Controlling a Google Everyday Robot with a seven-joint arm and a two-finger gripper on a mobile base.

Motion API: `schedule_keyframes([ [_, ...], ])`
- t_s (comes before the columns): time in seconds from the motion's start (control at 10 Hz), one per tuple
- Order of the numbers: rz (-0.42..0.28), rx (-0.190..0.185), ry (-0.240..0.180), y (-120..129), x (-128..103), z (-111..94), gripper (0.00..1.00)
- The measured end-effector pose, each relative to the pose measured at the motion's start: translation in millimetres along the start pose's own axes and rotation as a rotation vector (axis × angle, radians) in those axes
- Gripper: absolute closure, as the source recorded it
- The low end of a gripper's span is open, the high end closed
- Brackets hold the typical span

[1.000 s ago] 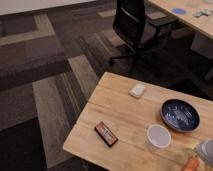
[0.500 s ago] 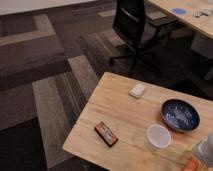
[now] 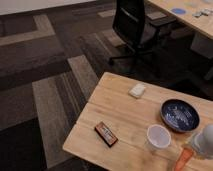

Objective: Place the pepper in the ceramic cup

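pepper at the tool, cup to its left
tool (image 3: 192, 150) at bench (image 3: 125, 115) corner; pepper (image 3: 183, 160) points down-left, ceramic cup (image 3: 158, 137) just beside; pepper is gripped.

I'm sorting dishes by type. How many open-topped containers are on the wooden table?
2: the ceramic cup near the front edge, the blue bowl behind-right. Gripper at the right edge.

Gripper (image 3: 204, 141) at table's right edge — ceramic cup (image 3: 158, 137) just left.

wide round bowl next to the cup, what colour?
Dark blue, pale pattern inside; camera view. Gripper at right edge.
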Motion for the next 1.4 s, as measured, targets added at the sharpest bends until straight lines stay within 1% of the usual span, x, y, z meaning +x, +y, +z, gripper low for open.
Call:
schedule_keyframes([
  [0.2,-0.027,-0.061,-0.042,31,-1,-37,1.0],
  [0.3,-0.034,-0.088,-0.063,42,-5,-58,1.0],
  [0.4,-0.041,-0.105,-0.07,48,-6,-68,1.0],
  [0.5,-0.063,-0.126,-0.076,58,-7,-75,1.0],
  [0.7,-0.119,-0.162,-0.096,80,-8,-84,1.0],
  [0.9,-0.162,-0.181,-0.109,96,-11,-85,1.0],
  [1.0,-0.186,-0.192,-0.122,109,-17,-95,1.0],
  [1.1,-0.204,-0.197,-0.132,116,-20,-96,1.0],
  [1.3,-0.248,-0.217,-0.159,132,-24,-95,1.0],
  [1.4,-0.255,-0.212,-0.172,130,-26,-89,1.0],
])
